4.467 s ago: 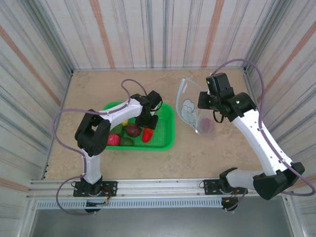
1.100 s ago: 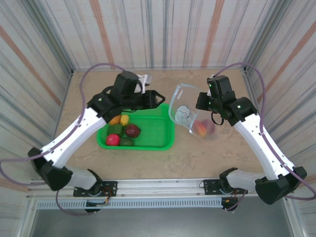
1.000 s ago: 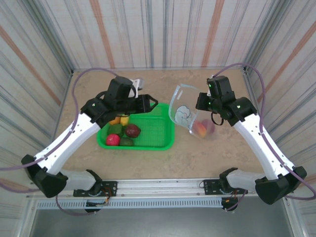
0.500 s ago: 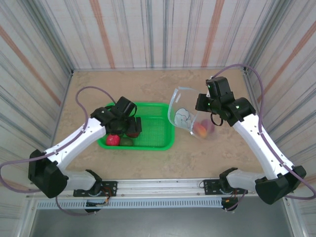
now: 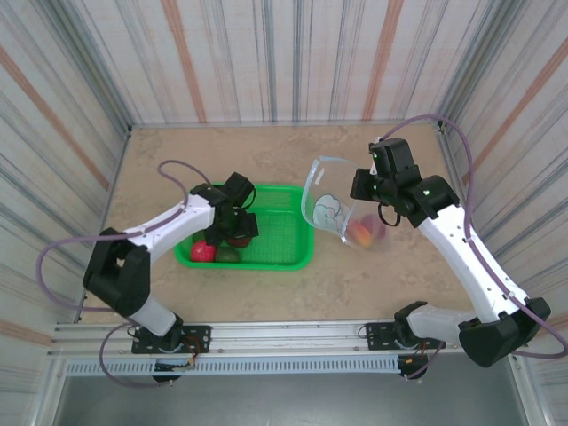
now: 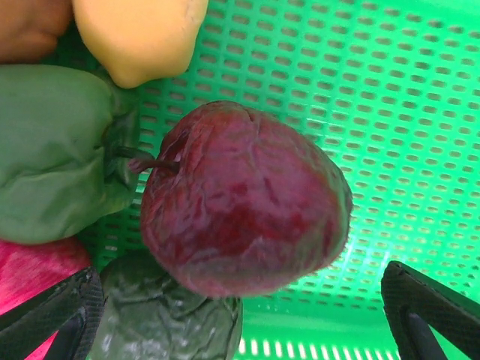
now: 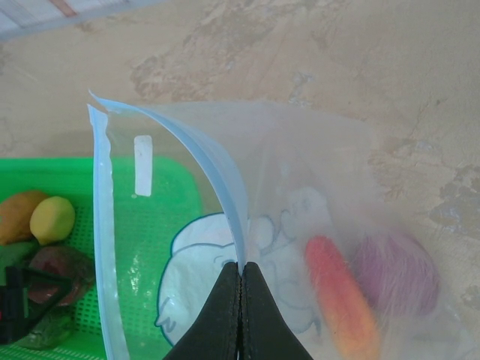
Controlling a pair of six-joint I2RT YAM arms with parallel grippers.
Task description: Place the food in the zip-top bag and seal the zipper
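Bag: the zip-top bag [image 5: 330,200] hangs from the right gripper [image 5: 362,188] just right of the green mesh basket [image 5: 297,263]. Its mouth gapes toward the basket. The low end looks to rest on the table [image 5: 266,160], though from above I can't be sure. Two pieces sit side by side at the low end: an orange-red piece [image 7: 339,294] and a purple piece [image 7: 397,271].

Right gripper: the jaws are pressed fully together, pinching the near lip of the bag on the zipper [image 7: 222,184]. The far lip stands well apart from it.

Basket, left wrist view: six pieces crowd one end.
- maroon fruit [image 6: 244,217], with a stem, in the middle
- yellow piece [image 6: 139,34] and orange piece [image 6: 26,26] beyond it
- green pepper [image 6: 52,150] touching the maroon fruit's stem side
- dark green piece [image 6: 169,322] under its near edge
- pink-red piece [image 6: 34,270] at the corner

Left gripper [image 6: 236,300]: it is spread wide, with its fingers [image 6: 427,307] either side of the maroon fruit. There is a gap on both sides and it grips nothing.

View differences:
- The top view has the left gripper covering most of the pile; the pink-red and dark green pieces peek out at the near side.
- The right wrist view catches the yellow, orange and maroon pieces through and past the bag. It also gives the pinch point, which the overhead can't resolve.

Print: there is a pale-blue cartoon outline [image 7: 217,262] on the bag wall and a small white patch [image 7: 142,165] near the lip. The patch is too small to read.
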